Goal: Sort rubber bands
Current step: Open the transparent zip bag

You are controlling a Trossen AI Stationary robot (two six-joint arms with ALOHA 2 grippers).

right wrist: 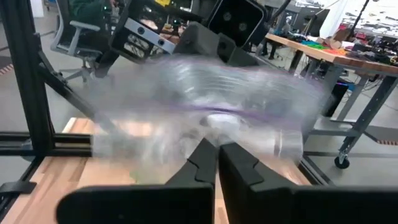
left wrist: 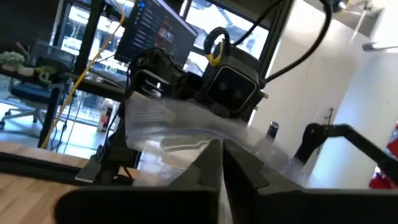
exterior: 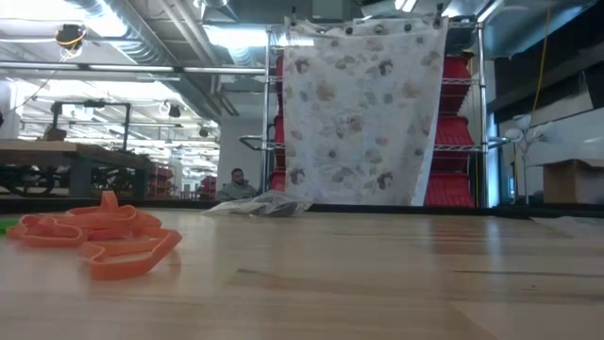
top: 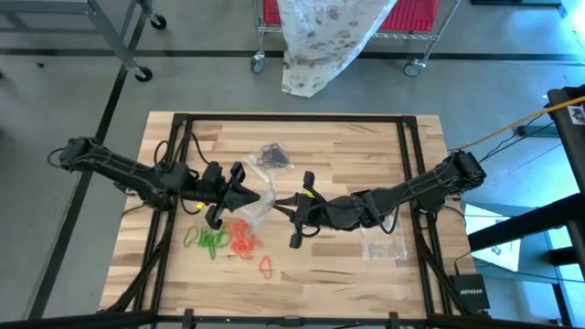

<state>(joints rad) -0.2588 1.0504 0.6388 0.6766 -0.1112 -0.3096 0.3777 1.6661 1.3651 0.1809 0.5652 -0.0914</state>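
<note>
High view: both arms meet mid-surface (top: 366, 274) with a clear bag (top: 260, 203) stretched between them. Left gripper (top: 245, 187) is pinched shut on one edge of the bag, right gripper (top: 297, 212) pinched shut on the opposite edge. Likely reason for the two-sided hold: keep the bag off the surface and pull its mouth apart so bands can go in. That is a guess; the mouth itself is not readable from above.

Rubber bands are not in either gripper. Green bands (top: 207, 240) sit just below the left gripper on the surface, orange-red bands (top: 243, 239) beside them, one stray orange-red loop (top: 266, 266) a bit further out. Black bands (top: 272, 155) lie in a second bag on the far side of the grippers. A third bag (top: 384, 242) lies under the right arm.

Wrist views add what the high view lacks: each shows its own fingers closed to a thin slit with film clamped between them, and the other arm's gripper across the bag. Right wrist view shows the film (right wrist: 205, 112) smeared, so it looks slack or moving. Left wrist view shows it (left wrist: 180, 124) crisper.

Low view misses both grippers; it gives the orange-red pile (exterior: 99, 236) lying flat, a bit of green band, the bag of black bands and a seated person (exterior: 236, 184) far behind.
</note>
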